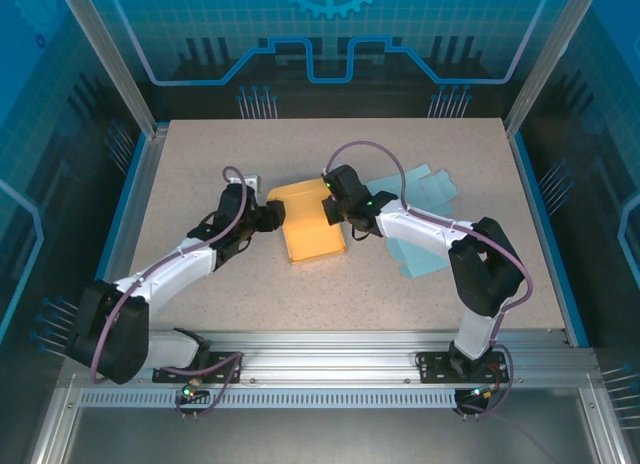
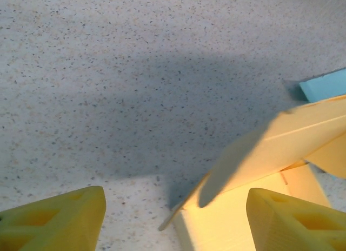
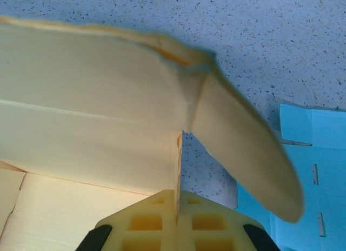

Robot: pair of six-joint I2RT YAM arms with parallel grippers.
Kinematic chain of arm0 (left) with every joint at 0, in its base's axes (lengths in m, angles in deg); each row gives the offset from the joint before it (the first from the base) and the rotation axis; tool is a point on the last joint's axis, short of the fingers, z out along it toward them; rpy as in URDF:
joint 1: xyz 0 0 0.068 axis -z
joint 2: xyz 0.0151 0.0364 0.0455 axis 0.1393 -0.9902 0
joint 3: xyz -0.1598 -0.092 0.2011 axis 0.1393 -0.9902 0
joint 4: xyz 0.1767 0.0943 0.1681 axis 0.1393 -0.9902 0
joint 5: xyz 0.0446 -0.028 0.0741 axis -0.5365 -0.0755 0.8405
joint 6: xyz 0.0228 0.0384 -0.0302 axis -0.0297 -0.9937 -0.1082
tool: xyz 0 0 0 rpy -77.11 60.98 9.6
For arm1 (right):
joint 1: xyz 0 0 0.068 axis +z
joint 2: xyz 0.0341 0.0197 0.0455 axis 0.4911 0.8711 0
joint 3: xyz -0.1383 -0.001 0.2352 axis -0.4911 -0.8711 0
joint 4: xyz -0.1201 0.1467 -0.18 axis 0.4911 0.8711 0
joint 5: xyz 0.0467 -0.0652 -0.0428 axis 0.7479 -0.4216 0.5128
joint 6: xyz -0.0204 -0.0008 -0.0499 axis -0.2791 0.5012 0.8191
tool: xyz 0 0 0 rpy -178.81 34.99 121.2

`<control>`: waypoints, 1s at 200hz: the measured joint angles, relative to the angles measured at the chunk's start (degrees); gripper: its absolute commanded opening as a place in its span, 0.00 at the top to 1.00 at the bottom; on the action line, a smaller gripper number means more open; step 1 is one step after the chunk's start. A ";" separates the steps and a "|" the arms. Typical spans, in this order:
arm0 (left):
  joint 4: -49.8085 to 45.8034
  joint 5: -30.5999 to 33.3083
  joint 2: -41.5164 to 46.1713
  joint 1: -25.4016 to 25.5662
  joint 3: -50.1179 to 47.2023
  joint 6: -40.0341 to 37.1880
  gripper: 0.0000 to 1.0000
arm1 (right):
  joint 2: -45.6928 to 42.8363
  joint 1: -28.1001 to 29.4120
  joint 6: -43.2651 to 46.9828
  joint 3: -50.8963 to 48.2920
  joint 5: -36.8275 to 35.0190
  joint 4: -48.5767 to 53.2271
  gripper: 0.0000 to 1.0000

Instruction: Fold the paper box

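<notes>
**A:** Yellow card, half raised. Whereabouts exactly?

**B:** Yellow paper box (image 1: 312,226), flat-bottomed on the speckled table (image 1: 200,154), roughly central, between both grippers. Long walls partly stood up, not yet closed into shape.

**A:** And to its right?

**B:** Blue box blank (image 1: 425,224), lying flat, partly under the right forearm, just beside the yellow one. No hold on it.

**A:** Right gripper (image 3: 177,221), doing what?

**B:** Pinched tight on an upright panel (image 3: 177,164) of the box, thin card edge caught between the pads (image 3: 146,224). Probably there to brace that corner upright, ahead of tucking the rounded end flap (image 3: 248,153) curling out beside it.

**A:** Left gripper (image 2: 173,221)?

**B:** Spread wide, gripping nothing. One of the fingers (image 2: 59,218) over bare table, the other over the box's floor, leaning side wall (image 2: 243,148) loosely between. No contact, as far as can be told. Likely placed astride like that for a fresh pinch or a push on that wall.

**A:** Arm poses?

**B:** Left: stretched diagonally from the near-left base, wrist well above the tabletop, pointing at the box's left side. Right: elbow hunched high at the near right, forearm reaching leftward across the blue blank, wrist tipped down onto the box's far right corner.

**A:** Stage, as a guess?

**B:** Mid-fold. One side anchored, the other waiting to be raised and locked.

**A:** Risk?

**B:** Springy card; easy to flop back flat without that anchor.
</notes>
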 measured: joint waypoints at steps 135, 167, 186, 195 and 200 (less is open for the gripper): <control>1.31 -7.15 -7.52 -0.04 2.62 0.04 0.80 | -0.22 0.31 -1.16 -1.05 -0.04 -1.09 0.98; 1.99 -5.38 -9.05 2.34 5.31 4.28 0.82 | -0.22 0.74 -2.43 -1.18 -2.27 -1.57 1.00; 1.95 -3.32 -10.73 3.78 6.34 5.97 0.86 | -0.22 0.76 -3.08 -1.18 -3.85 -1.57 1.00; 1.99 -2.25 -11.21 4.48 6.49 6.43 0.88 | -0.22 0.76 -3.48 -1.18 -4.59 -1.57 1.00; 2.05 -1.60 -11.28 4.85 6.51 6.91 0.89 | -0.22 0.76 -3.61 -1.18 -4.92 -1.60 1.00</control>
